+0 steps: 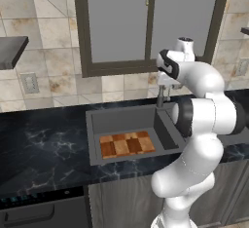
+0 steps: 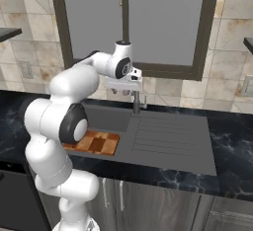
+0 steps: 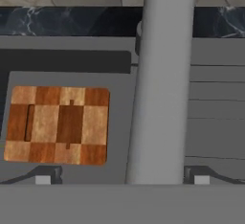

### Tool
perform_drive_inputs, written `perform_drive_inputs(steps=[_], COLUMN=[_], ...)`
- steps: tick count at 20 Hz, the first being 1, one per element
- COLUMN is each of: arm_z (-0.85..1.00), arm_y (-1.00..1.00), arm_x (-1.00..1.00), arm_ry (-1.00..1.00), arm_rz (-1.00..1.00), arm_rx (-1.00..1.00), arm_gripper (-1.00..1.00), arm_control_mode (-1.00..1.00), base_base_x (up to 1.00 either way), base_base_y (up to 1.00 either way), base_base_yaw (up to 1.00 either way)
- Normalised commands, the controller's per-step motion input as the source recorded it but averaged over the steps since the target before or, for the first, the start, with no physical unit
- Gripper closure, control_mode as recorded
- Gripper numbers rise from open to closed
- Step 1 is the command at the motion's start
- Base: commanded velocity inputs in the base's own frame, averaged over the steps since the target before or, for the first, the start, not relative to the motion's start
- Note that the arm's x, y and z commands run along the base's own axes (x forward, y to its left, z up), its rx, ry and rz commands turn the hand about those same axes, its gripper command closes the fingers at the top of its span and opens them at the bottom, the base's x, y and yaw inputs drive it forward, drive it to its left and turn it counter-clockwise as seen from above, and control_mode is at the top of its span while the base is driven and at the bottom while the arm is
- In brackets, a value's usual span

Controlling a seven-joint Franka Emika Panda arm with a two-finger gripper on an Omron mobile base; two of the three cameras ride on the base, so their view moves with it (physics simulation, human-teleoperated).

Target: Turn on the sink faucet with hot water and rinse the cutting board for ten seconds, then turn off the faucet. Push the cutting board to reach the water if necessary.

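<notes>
The checkered wooden cutting board (image 1: 127,143) (image 2: 96,142) (image 3: 57,125) lies flat on the floor of the dark grey sink (image 1: 121,120) (image 2: 106,119), toward its front. The grey sink faucet (image 1: 159,98) (image 2: 136,101) rises at the basin's back edge. In the hand view its spout (image 3: 162,84) runs up the middle as a thick grey bar. My gripper (image 1: 168,83) (image 2: 123,89) (image 3: 122,180) hovers over the top of the faucet, open, with one fingertip on each side of the spout and nothing held. No water is in view.
A ribbed drainboard (image 2: 168,134) joins the basin on the right. Black marbled countertop (image 1: 44,149) (image 2: 232,146) surrounds the sink. A dark-framed window (image 1: 146,22) sits on the tiled wall behind the faucet. A dark shelf (image 1: 10,50) juts out at the left.
</notes>
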Motion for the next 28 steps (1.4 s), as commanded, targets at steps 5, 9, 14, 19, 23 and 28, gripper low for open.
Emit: perform_drive_inputs(steps=[5,9,14,19,23,28], arm_z=[-0.23,-0.23,-0.27,-0.31,-0.31,-0.32], arm_y=[0.4,0.42,0.48,0.49,0.44,0.46], arm_x=[0.0,0.0,0.05,0.12,0.14,0.3], arm_ry=[0.06,0.07,0.06,0.04,0.03,0.01], arm_rz=[0.0,0.0,0.0,0.0,0.0,0.0], arm_rx=[-0.01,-0.01,-0.03,-0.03,-0.03,-0.04], arm_gripper=[-1.0,-1.0,-1.0,-1.0,-1.0,-1.0], arm_control_mode=[-1.0,-1.0,-1.0,-1.0,-1.0,-1.0], base_base_x=[0.0,0.0,0.0,0.0,0.0,0.0], base_base_y=[0.0,0.0,0.0,0.0,0.0,0.0], base_base_yaw=[0.0,0.0,0.0,0.0,0.0,0.0])
